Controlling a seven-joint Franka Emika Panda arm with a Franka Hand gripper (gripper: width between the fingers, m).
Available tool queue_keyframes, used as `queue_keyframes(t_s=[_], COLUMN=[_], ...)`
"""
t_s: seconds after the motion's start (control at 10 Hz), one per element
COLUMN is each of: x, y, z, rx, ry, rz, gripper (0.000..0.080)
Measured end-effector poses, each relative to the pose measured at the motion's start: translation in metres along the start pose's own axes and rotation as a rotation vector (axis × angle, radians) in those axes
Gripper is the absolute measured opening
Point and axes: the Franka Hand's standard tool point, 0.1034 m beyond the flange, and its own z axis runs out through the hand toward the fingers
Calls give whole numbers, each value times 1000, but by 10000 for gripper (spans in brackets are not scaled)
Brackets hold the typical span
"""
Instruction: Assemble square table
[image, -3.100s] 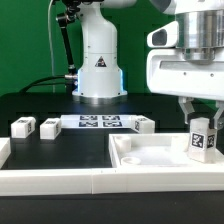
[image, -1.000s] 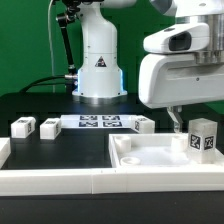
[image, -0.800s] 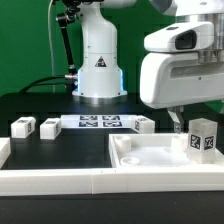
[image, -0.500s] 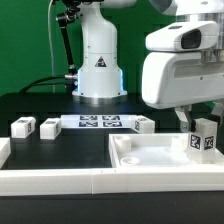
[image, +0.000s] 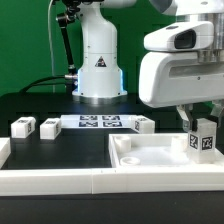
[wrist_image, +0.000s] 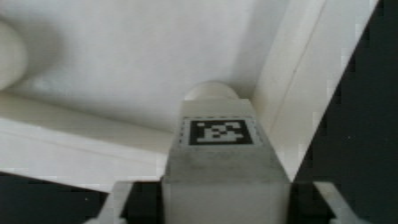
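Nearest, the long white border wall (image: 60, 183) ran across the front of the black tabletop (image: 70, 152). Just behind it, toward the exterior view's right, lay the square table's tray (image: 150, 156), rim up. In its near right corner a tagged leg (image: 203, 140) stood upright, close against the rim in the wrist view (wrist_image: 221, 150). The jaws straddled it from above; whether they clenched it or merely flanked it I could not tell. Farther back on the tabletop sat an outer leg (image: 22, 127) and a second leg (image: 48, 127) side by side, then the marker board (image: 100, 122) with a third leg (image: 145, 124) just beside its end. The arm's base (image: 98, 65) stood behind.
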Motion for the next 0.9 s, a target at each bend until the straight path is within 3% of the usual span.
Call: queue_keyframes(t_s=[0.9], x=[-1], y=[-5], z=[0], rx=[2], ry=[26], rz=[1082], gripper=[290])
